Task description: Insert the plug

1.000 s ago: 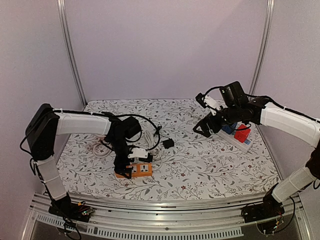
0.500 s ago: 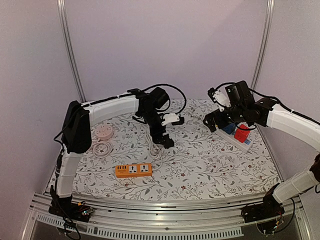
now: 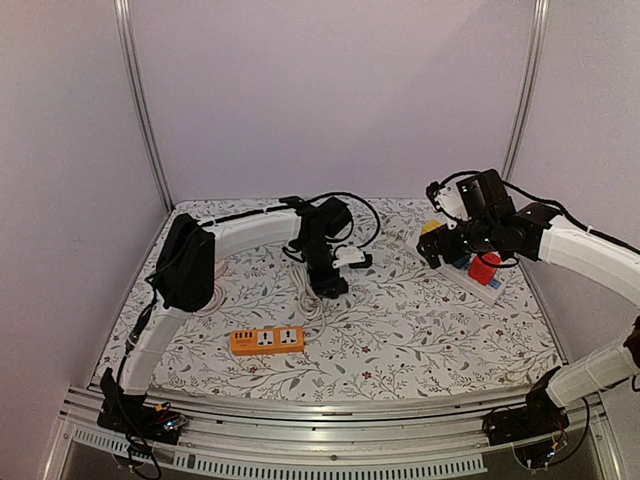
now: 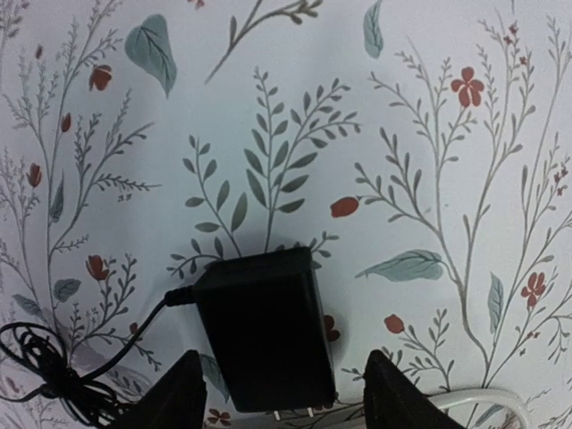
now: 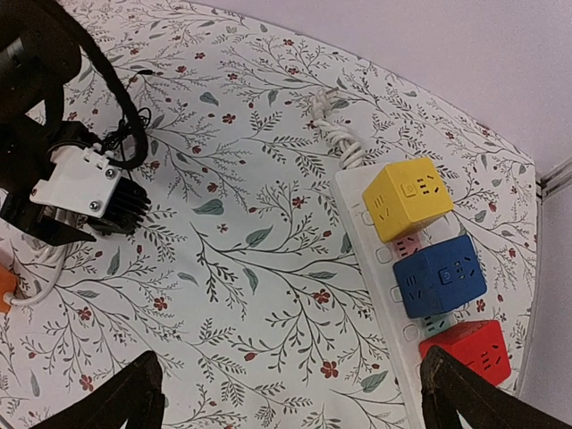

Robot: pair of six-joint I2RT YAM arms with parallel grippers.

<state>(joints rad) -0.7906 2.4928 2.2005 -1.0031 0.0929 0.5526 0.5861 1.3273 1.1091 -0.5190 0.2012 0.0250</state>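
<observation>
- The left gripper has its jaws spread, one finger on each side of the black plug. A gap shows between each finger and the plug, so nothing is gripped.
- The right gripper is spread wide and holds nothing. It hangs in the air well to the right of the plug.
- The flowered tablecloth lies under the plug and covers the whole table.
- The left arm reaches in from the plug's left and bends down over it, so the top view hides most of the plug.
- The white power strip lies flat well to the right of the plug, near the far right of the cloth.
- Three cube adapters sit in a row on the strip. The yellow cube is at the end where the strip's cord leaves, the blue cube is in the middle, and the red cube is last.
- The orange socket block lies flat on the cloth, nearer the arm bases than the plug and a little to its left. It is apart from the plug.
- A white cable loops on the cloth just beside the plug, on the orange block's side.
- The plug lies flat on the cloth, in no socket.
- A thin black cord leaves the plug's side and bunches in a tangle near it.
</observation>
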